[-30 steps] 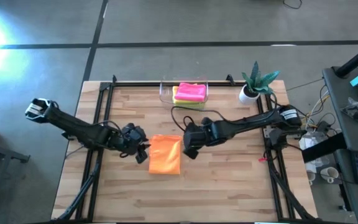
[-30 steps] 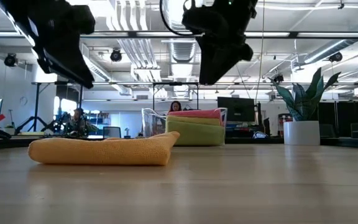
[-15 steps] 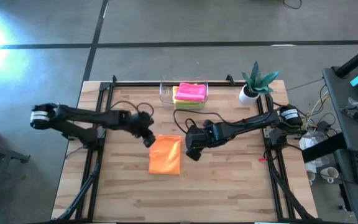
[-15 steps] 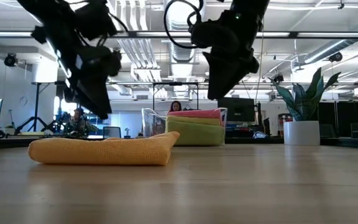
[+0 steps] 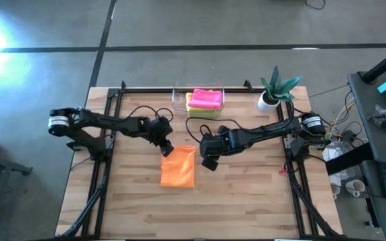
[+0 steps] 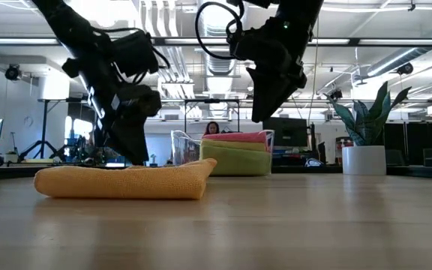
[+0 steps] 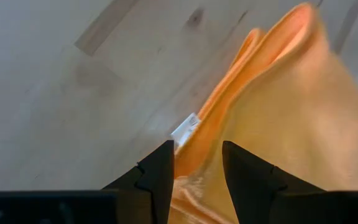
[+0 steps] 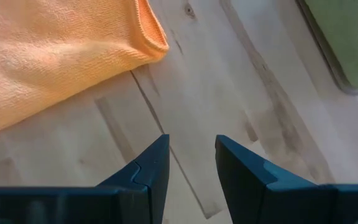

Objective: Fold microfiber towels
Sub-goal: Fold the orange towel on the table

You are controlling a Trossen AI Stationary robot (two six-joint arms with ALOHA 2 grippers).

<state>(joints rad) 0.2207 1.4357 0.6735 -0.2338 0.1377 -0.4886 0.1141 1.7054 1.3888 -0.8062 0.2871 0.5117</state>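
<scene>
The folded orange towel is seen lying flat on the wooden surface. Its back corner (white tag showing) is straddled by the parted left gripper. The right gripper, fingers apart and empty, is held just beside the towel. Beyond both, pink towel and green towel are stacked in the clear bin.
</scene>
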